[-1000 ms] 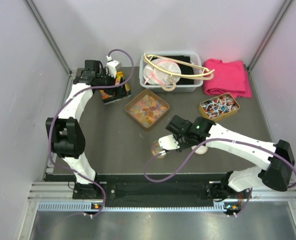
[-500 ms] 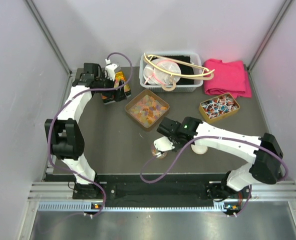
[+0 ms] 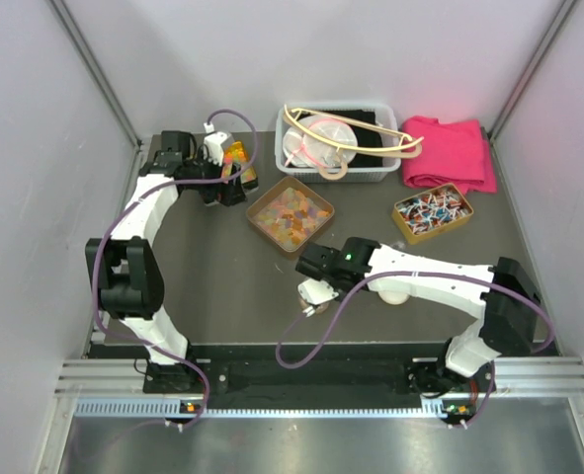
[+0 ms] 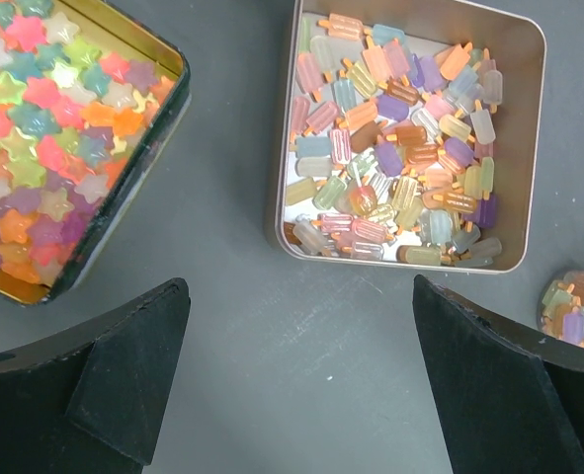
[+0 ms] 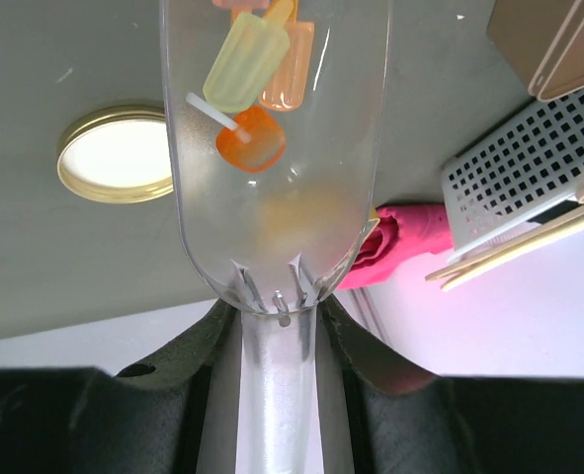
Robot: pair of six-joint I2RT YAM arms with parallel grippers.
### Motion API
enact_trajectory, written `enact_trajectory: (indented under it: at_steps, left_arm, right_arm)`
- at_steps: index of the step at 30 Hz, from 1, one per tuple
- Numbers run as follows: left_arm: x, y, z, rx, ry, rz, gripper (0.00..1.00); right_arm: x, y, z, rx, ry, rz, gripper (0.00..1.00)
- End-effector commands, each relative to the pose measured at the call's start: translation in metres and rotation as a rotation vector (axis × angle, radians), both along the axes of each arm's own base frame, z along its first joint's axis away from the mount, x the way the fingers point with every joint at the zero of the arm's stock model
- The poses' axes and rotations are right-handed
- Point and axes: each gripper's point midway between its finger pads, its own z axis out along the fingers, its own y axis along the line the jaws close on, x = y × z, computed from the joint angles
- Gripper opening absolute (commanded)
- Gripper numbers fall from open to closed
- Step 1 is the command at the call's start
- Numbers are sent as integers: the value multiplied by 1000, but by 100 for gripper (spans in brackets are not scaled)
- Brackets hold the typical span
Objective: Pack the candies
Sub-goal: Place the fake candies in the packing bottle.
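The candies [image 4: 400,138] are translucent popsicle-shaped pieces that fill an open brown tin [image 3: 290,215] at mid table. My right gripper [image 5: 277,308] is shut on the handle of a clear plastic scoop [image 5: 272,148] holding a few yellow and orange candies [image 5: 257,89]. In the top view the right gripper [image 3: 317,291] sits just in front of the tin, over a small glass jar [image 4: 573,308] that it mostly hides. My left gripper [image 4: 298,288] is open above bare table between the brown tin and a black tin of star candies [image 4: 54,128], holding nothing.
A gold jar lid [image 5: 122,153] lies on the table right of the scoop. Behind it are a white basket [image 3: 336,143] with hangers, a pink cloth [image 3: 450,153] and a tin of wrapped sweets [image 3: 432,209]. Grey walls enclose the table.
The right arm has turned its gripper while barely moving it, holding the scoop over the small jar. The left gripper has drifted slightly toward the near edge and stays open.
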Motion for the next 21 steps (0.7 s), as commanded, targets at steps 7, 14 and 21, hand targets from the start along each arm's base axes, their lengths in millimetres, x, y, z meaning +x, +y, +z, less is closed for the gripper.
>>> enact_trajectory:
  at_steps: [7,14,21]
  left_arm:
    - [-3,3,17,-24,-75,-26,99]
    - [-6,0,12,-36,-65,-35,99]
    - [-8,0,7,-43,-59,-40,99]
  right_arm:
    - [15,19,27,-55,-142,59,0]
    - [22,19,36,-118,-212,84,0]
    - [23,18,43,-159,-254,100,0]
